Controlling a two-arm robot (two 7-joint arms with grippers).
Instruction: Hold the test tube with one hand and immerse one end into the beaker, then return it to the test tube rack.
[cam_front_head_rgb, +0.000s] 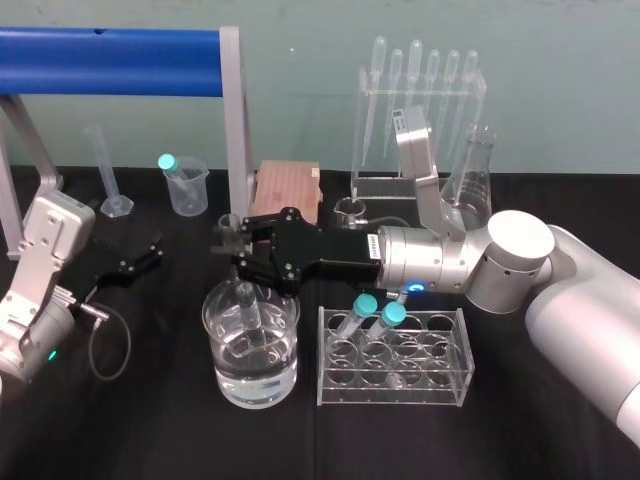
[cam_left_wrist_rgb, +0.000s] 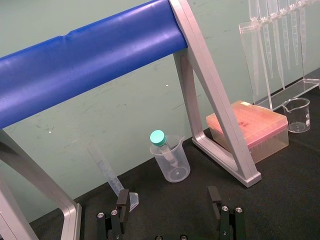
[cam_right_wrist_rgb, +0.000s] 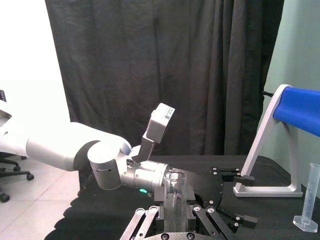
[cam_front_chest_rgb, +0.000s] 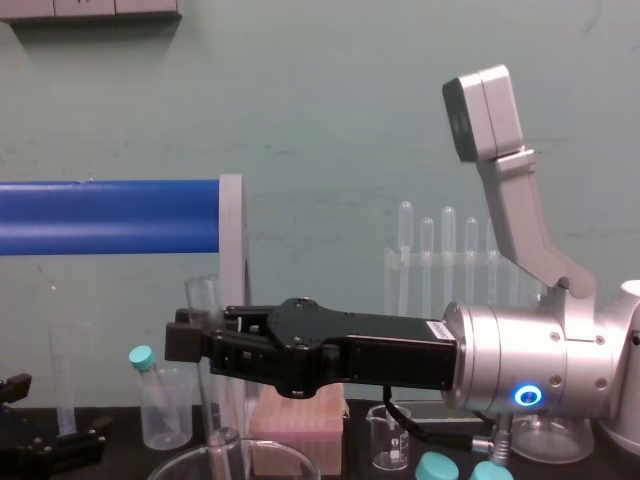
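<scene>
My right gripper (cam_front_head_rgb: 233, 247) reaches in from the right and is shut on the test tube (cam_front_head_rgb: 247, 306), a clear open-mouthed glass tube held nearly upright. The tube's lower end stands inside the beaker (cam_front_head_rgb: 216, 335), a wide clear vessel with liquid in it. The chest view shows the test tube (cam_front_chest_rgb: 209, 405) running down from the right gripper (cam_front_chest_rgb: 193, 336) into the beaker's rim (cam_front_chest_rgb: 170, 466). In the right wrist view the test tube (cam_right_wrist_rgb: 174, 197) sits between the fingers. The clear test tube rack (cam_front_head_rgb: 395, 385) stands right of the beaker and holds two teal-capped tubes. My left gripper (cam_front_head_rgb: 140, 262) rests open at the left.
A blue bar on a grey frame (cam_front_head_rgb: 232, 120) crosses the back left. Behind are a graduated cylinder (cam_front_head_rgb: 108, 175), a cloudy plastic beaker (cam_front_head_rgb: 190, 190) with a teal-capped tube, a pink box (cam_front_head_rgb: 287, 190), a tiny beaker (cam_front_head_rgb: 350, 210), a pipette stand (cam_front_head_rgb: 420, 110) and a conical flask (cam_front_head_rgb: 478, 170).
</scene>
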